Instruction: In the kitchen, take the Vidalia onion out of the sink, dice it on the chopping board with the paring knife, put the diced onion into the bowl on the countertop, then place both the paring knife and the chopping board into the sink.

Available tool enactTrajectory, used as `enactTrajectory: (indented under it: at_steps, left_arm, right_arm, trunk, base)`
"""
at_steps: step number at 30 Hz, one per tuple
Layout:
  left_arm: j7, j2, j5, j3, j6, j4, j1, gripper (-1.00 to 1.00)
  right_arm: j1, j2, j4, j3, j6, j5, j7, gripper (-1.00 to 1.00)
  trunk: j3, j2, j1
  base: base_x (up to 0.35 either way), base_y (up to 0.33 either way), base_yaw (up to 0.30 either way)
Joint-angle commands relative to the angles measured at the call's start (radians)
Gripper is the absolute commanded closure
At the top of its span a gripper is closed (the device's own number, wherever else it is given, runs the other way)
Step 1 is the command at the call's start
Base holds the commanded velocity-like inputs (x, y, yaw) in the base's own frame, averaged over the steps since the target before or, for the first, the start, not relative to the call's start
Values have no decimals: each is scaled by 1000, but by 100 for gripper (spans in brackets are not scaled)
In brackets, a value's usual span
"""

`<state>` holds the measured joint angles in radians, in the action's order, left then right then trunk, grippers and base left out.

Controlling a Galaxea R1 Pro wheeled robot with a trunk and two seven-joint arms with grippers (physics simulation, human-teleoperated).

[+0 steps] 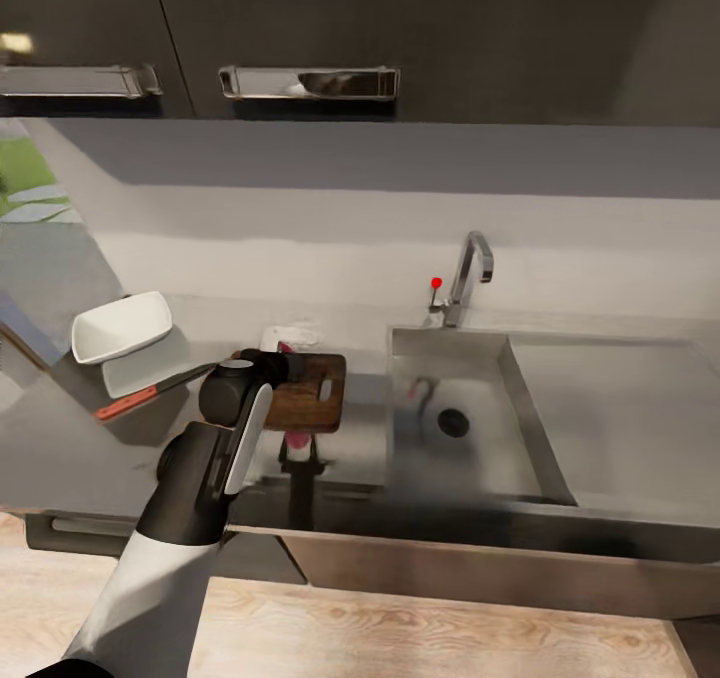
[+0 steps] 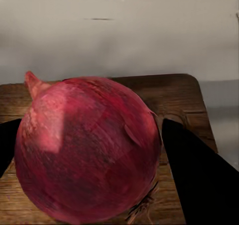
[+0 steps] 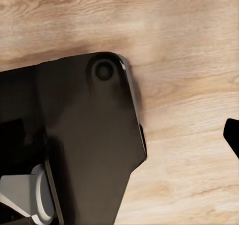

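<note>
One onion (image 2: 87, 148), red-skinned, on the board (image 1: 310, 391), clamped between the left gripper's (image 1: 285, 363) fingers (image 2: 199, 172); knife (image 1: 150, 394) and bowl (image 1: 122, 326) left of board; sink (image 1: 465, 428) right; right gripper's state: cannot tell.

The countertop (image 1: 60, 448) is a grey glossy slab that runs along the wall. The white bowl (image 1: 122, 326) stands on its left part. Just beside the bowl lies the paring knife (image 1: 150, 392) with its red handle. The brown chopping board (image 1: 312, 393) lies flat between the knife and the sink (image 1: 455, 423), near the sink's edge. A red onion (image 2: 87, 148) rests on the board. The sink is set into the countertop, with a flat drainboard (image 1: 625, 418) on its right side.
</note>
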<state>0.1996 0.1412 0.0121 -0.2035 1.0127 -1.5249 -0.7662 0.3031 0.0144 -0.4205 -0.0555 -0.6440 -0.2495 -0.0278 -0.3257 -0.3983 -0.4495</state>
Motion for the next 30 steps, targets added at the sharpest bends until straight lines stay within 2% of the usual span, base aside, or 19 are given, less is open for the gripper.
enactTrajectory:
  at_steps: [1,13,21,30]
  left_arm:
    - [3,0,0,-1,4,0,-1,100]
    - [3,-2,1,-1,4,25,-1,100]
    - [1,0,2,-4,4,63,-1,100]
    - [0,0,2,-52,4,68,-1,100]
  right_arm:
    - [1,-1,-2,-6,-2,-8,-3,-100]
    - [1,-1,-3,-6,-2,-9,-3,-100]
    - [1,-1,-3,-6,-2,-9,-3,-100]
    - [1,-1,-3,-5,-2,-9,-3,-100]
  trunk:
    - [-1,-2,-1]
    - [0,-2,-1]
    - [-8,-2,-1]
    - [-19,-2,-1]
  base:
    - [-73,245,0]
    - [-6,212,0]
    - [6,47,0]
    - [83,-52,0]
